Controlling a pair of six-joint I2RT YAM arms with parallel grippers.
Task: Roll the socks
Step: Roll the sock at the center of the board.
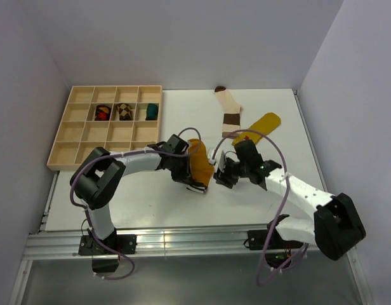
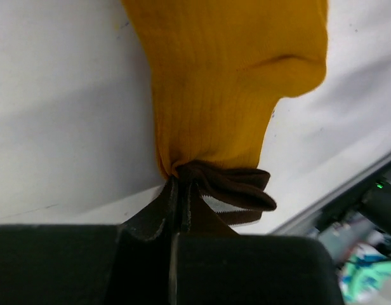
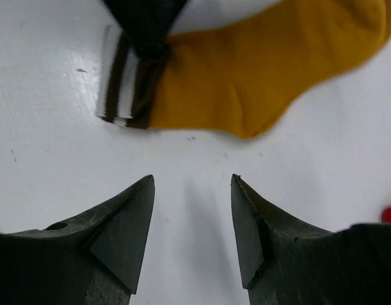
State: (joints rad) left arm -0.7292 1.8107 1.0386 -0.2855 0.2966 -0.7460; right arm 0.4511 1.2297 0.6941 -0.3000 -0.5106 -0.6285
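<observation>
Left gripper (image 2: 179,190) pinches the orange sock (image 2: 227,82) by its cuff (image 2: 237,190), right gripper (image 3: 192,216) open beside it; rolling toeward likely comes next.

Pinches the mustard-orange sock (image 2: 227,95) by its brown, white-striped cuff (image 2: 237,190), with the left gripper (image 2: 179,187) squeezed flat on the fabric. Bunches the cuff just right of the black fingers (image 2: 151,219). Shows the sock body spread over the white table (image 2: 62,114), heel bulge to the right
</observation>
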